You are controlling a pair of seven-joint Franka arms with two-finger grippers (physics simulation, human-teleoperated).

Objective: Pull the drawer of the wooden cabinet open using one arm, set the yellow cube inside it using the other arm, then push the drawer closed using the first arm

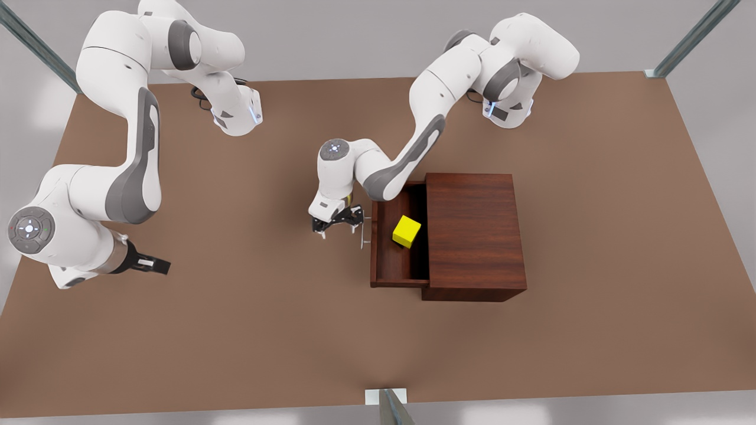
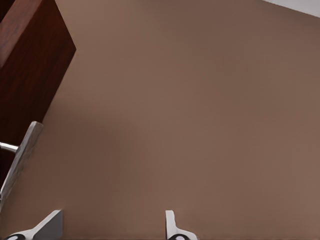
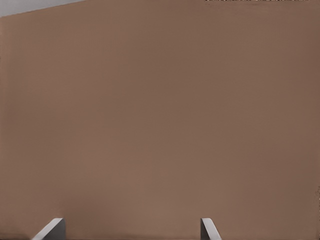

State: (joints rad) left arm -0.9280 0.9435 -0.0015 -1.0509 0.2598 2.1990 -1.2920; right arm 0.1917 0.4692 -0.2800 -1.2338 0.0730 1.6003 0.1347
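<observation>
Nearest cam: arm at the front view's left, big wrist joint up close. Its right gripper (image 1: 158,267) hangs low over bare bench (image 1: 248,330), well apart from the cabinet. Waiting, I'd say.
Right fingers: apart, nothing btwn them; tips (image 3: 50,229) in the right wrist view frame plain brown bench (image 3: 160,125).
Why parked there: prob. kept clear so the other arm has room at the drawer front.
Left gripper (image 1: 336,223): on the arm reaching from the front view's far right, elbow passing over the drawer's far corner. Sits just beside the handle (image 1: 365,231), on the bench side, not on it.
Left fingers: apart, empty; tips (image 2: 47,224) in the left wrist view, w/ the handle bar (image 2: 22,152) and drawer front (image 2: 32,65) off to one side.
Drawer (image 1: 390,268): pulled out from the cabinet toward the front view's left, top open.
Yellow cube (image 1: 407,231): inside the drawer, resting on its floor near the cabinet mouth, turned a bit askew to the walls. No gripper touching it.
Wooden cabinet (image 1: 475,233): upright on bench, right of centre in the front view.
Task stage (my read): open + place look done; the push shut is left.
Next move needs: left gripper squared to the front panel or handle, pushing straight toward the cabinet.
Risk: an off-centre shove could skew the drawer or shift the cabinet.
</observation>
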